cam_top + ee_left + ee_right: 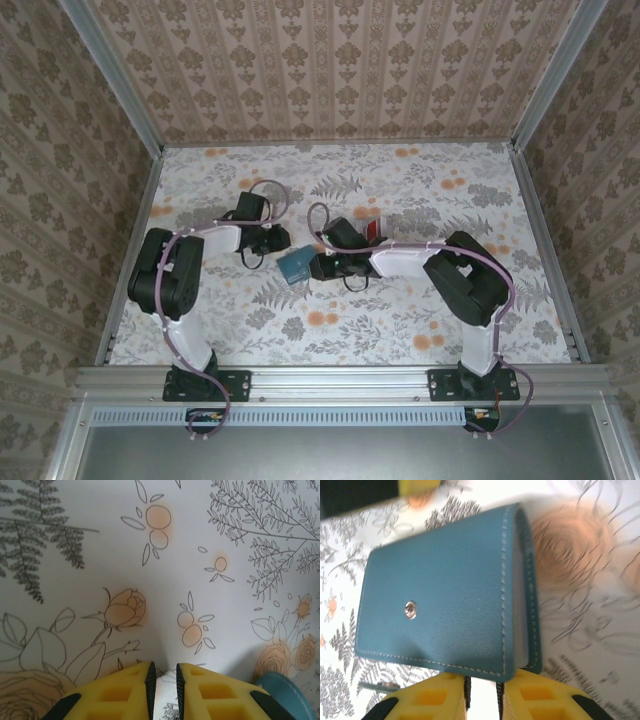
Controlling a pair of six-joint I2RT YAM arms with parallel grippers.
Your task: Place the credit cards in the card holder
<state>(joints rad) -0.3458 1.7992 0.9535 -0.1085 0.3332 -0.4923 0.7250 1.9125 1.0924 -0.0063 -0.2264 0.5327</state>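
Note:
The teal card holder (pixel 296 265) lies on the flowered table between the two grippers. In the right wrist view the card holder (pixel 445 595) is folded, with a snap stud on its top panel. Its pale grey inner sleeves show as a strip between its two panels. My right gripper (pixel 484 680) sits at the holder's near edge, which overlaps its fingertips. The jaws stand a little apart with a plain white strip between them, and whether they grip it is unclear. My left gripper (pixel 164 667) hangs over bare table just left of the holder (pixel 287 695), its jaws narrowly apart with nothing between them.
Something red (pixel 372 229) peeks out behind the right wrist, too small to identify. The right gripper (pixel 318 266) and left gripper (pixel 262 245) are close together mid-table. Patterned walls (pixel 330 70) enclose the table on three sides.

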